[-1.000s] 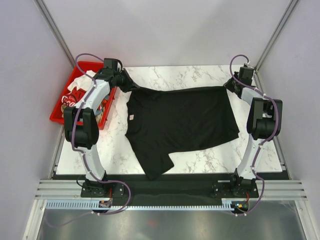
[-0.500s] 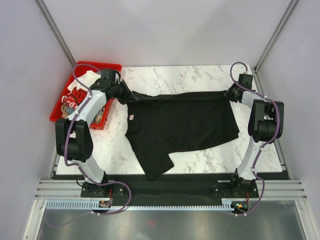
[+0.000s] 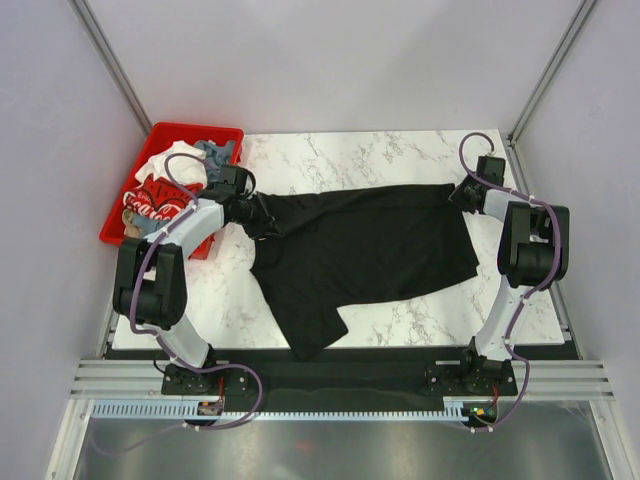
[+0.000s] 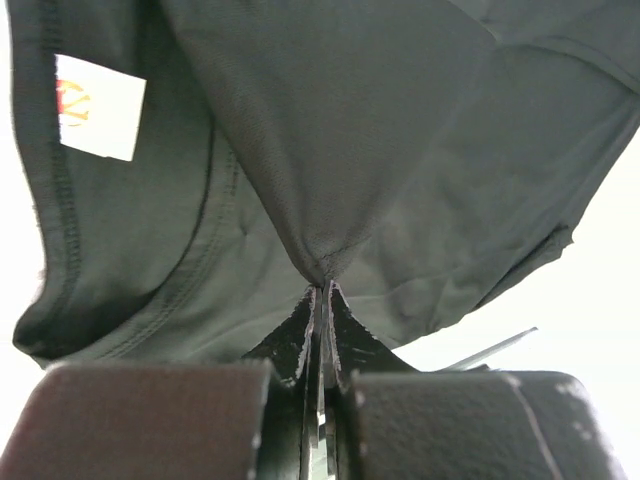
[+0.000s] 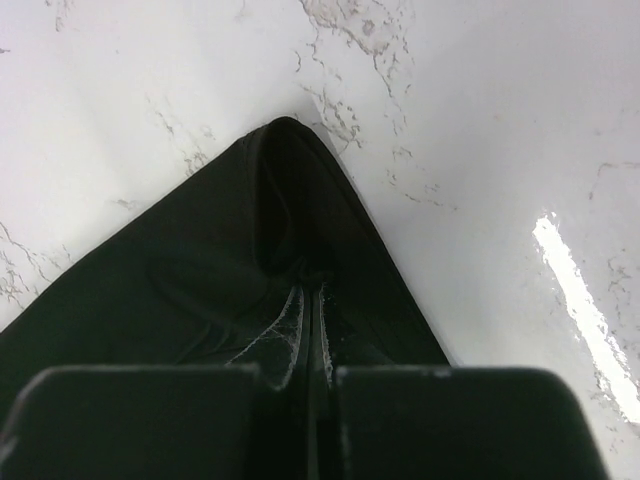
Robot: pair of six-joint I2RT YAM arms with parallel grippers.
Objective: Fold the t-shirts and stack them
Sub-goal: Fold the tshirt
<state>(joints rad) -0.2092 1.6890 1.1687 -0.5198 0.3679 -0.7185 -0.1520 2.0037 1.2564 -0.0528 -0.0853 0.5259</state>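
The black t-shirt (image 3: 370,240) lies spread on the table (image 3: 340,155), with no fold finished. The left gripper (image 4: 322,300) and the right gripper (image 5: 310,280) are each closed tightly on its far edge. The other t-shirts (image 3: 165,188) wait in the red bin (image 3: 195,128); 0 look stacked.

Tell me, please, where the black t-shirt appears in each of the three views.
Top external: black t-shirt spread across the middle of the marble table.
Left wrist: black t-shirt fills the upper frame, pinched by the left gripper.
Right wrist: its corner shows lower left, pinched by the right gripper.
Shared landmark: the marble table, in top and right wrist views.
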